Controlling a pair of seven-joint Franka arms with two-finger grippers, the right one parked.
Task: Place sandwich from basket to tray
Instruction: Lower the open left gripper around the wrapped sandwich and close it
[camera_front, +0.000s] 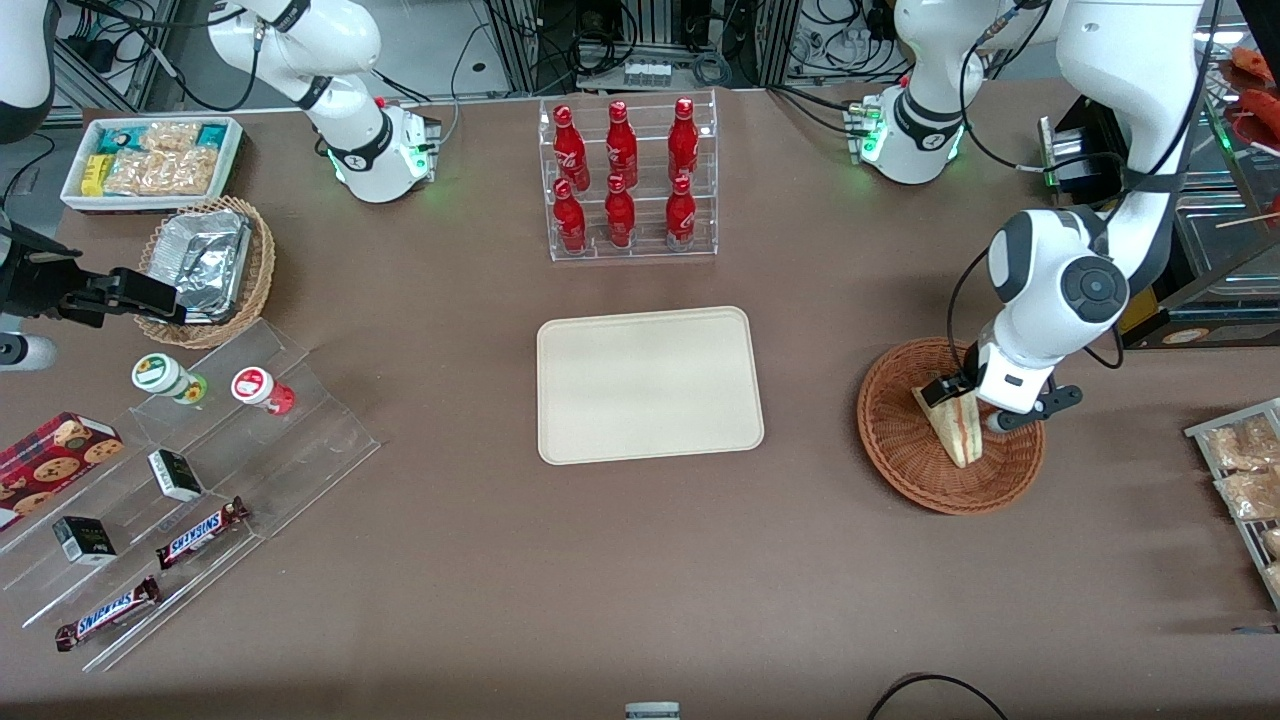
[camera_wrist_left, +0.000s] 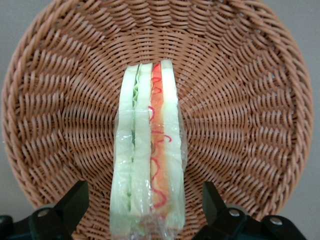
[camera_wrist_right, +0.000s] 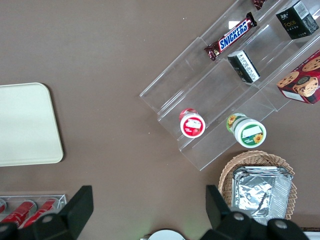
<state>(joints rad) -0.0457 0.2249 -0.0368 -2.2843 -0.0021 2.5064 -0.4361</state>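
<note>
At the right of the front view, a little below mid-height, the left arm's gripper (camera_front: 968, 405) is still above the round reddish-brown basket (camera_front: 900, 440), its two black fingers (camera_wrist_left: 74, 202) spread wide on either flank of the sandwich (camera_front: 953, 428) with a gap showing on each side, so they do not appear to be gripping it yet. The sandwich lies in the basket's middle, a wrapped wedge of white bread whose cut edge faces up, showing a green layer beside a red-orange one (camera_wrist_left: 149, 150). The cream tray (camera_front: 648, 385) sits at the centre of the frame on the brown table (camera_front: 500, 560), well apart from the basket and bare on top. Above the tray, in the upper middle of the frame, a clear rack holds red bottles (camera_front: 622, 180). At the lower left, a stepped clear stand (camera_front: 300, 440) carries chocolate bars (camera_front: 200, 532) and small jars
</note>
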